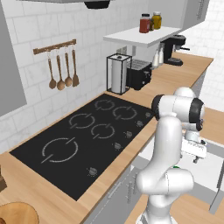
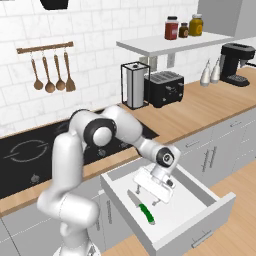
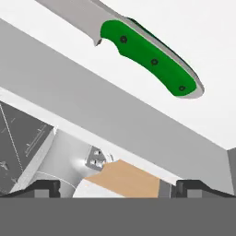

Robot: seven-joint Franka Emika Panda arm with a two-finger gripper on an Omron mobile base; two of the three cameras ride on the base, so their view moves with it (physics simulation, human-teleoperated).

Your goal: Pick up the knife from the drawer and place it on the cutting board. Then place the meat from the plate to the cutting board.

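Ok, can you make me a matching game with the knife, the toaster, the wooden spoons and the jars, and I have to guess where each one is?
Things:
1. knife
2. toaster
3. wooden spoons
4. jars

Places:
A. hanging on the wall rail
B. on the white shelf
C. lying in the open drawer
D. on the wooden counter beside the paper towel holder

Pairs: 1-C, 2-D, 3-A, 4-B
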